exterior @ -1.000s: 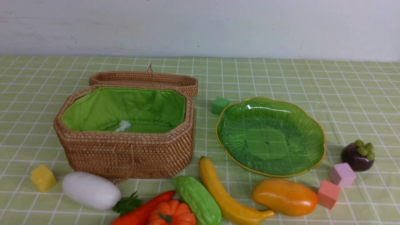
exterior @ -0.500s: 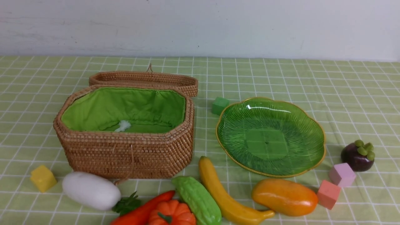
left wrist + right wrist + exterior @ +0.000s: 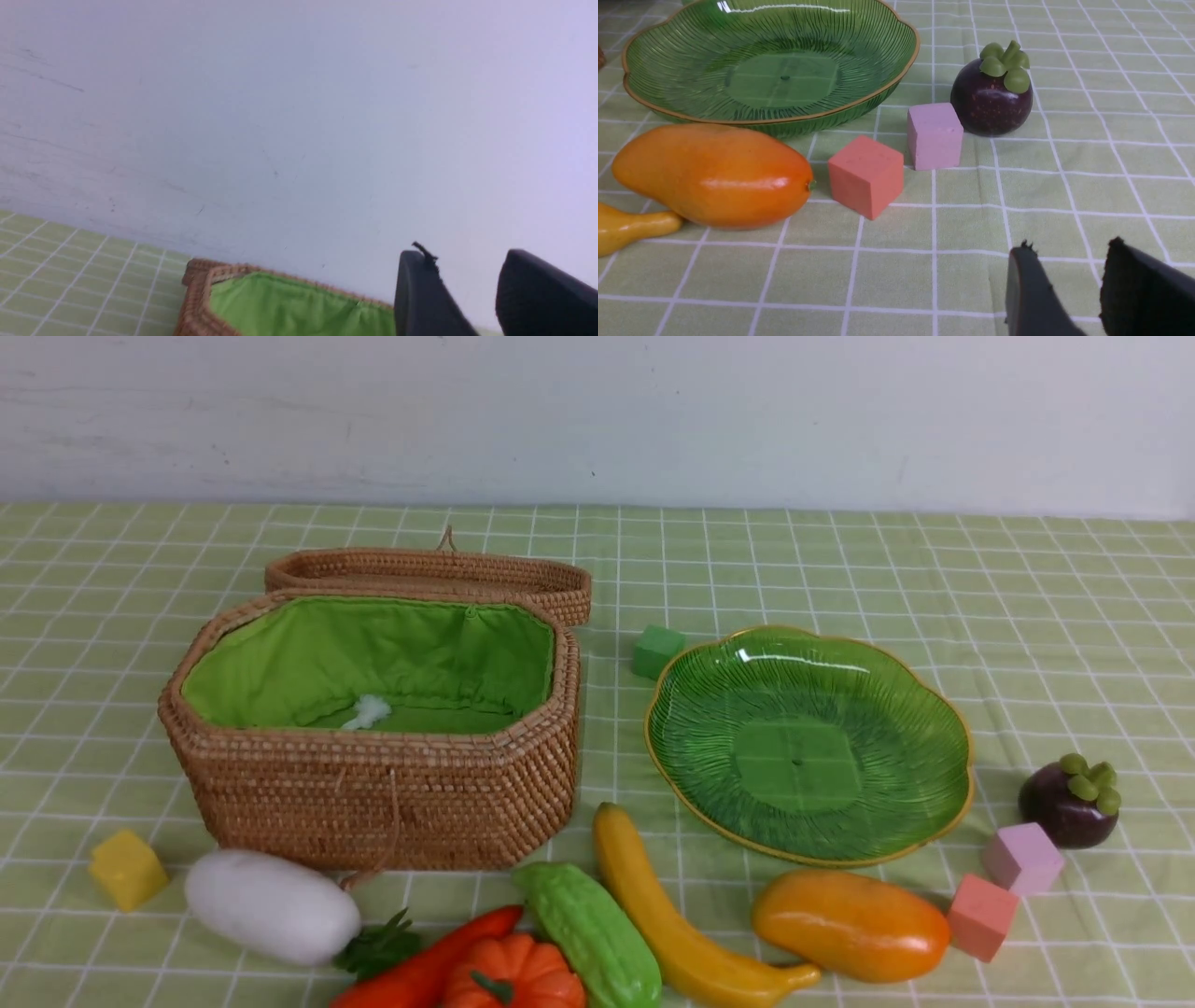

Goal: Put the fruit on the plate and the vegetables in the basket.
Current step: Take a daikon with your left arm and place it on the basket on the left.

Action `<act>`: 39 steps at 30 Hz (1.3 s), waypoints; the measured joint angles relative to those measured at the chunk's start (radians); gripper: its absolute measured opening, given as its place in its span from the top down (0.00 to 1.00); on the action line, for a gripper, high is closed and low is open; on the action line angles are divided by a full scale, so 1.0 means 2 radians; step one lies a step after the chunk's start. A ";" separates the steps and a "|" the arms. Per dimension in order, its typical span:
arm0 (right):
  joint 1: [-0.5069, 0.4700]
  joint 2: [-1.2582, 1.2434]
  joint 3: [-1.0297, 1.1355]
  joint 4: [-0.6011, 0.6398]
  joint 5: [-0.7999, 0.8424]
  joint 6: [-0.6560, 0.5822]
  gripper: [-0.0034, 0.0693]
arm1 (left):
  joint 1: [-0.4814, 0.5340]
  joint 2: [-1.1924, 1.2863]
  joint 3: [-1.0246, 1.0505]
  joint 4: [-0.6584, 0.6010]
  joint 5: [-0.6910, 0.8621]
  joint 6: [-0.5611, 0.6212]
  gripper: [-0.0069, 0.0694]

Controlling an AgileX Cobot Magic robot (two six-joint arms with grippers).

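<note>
Green checked tablecloth [image 3: 1027,579] lies open behind and right of the ribbed green glass plate [image 3: 808,744]. Before the plate rest the orange mango-like fruit [image 3: 850,924] and long yellow banana [image 3: 672,915]; the dark purple mangosteen [image 3: 1069,800] sits right of it. Left of the plate stands the open woven rattan basket [image 3: 373,803], with white radish [image 3: 271,905], red pepper [image 3: 420,971], orange pumpkin [image 3: 513,975] and bumpy green gourd [image 3: 588,933] before it. Left gripper [image 3: 476,298], near the basket, and right gripper [image 3: 1078,298], low near the plate, each stand narrowly parted, empty.

The left gripper [image 3: 467,256] has two matte black fingers [image 3: 420,298] with rounded tips, a frayed thread on one. The right gripper [image 3: 1069,247] has similar dark fingers [image 3: 1029,298], ragged at both tips.
</note>
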 joint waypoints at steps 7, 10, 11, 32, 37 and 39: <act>0.000 0.000 0.000 0.000 0.000 0.000 0.62 | 0.000 0.033 -0.176 -0.005 0.125 -0.014 0.60; 0.000 0.000 0.000 0.000 0.000 0.000 0.62 | 0.000 0.078 -0.235 -0.012 0.236 -0.034 0.60; 0.000 0.000 0.000 0.000 0.000 0.000 0.62 | 0.000 0.095 -0.246 -0.012 0.277 -0.042 0.60; 0.000 0.000 0.000 0.000 0.000 0.000 0.62 | 0.000 0.505 -0.325 -0.039 0.439 -0.215 0.48; 0.000 0.000 0.000 0.000 0.000 0.000 0.62 | 0.000 0.631 -0.387 -0.044 0.451 -0.224 0.33; 0.000 0.000 0.000 0.000 0.000 0.000 0.62 | 0.000 0.676 -0.411 -0.051 0.462 -0.224 0.26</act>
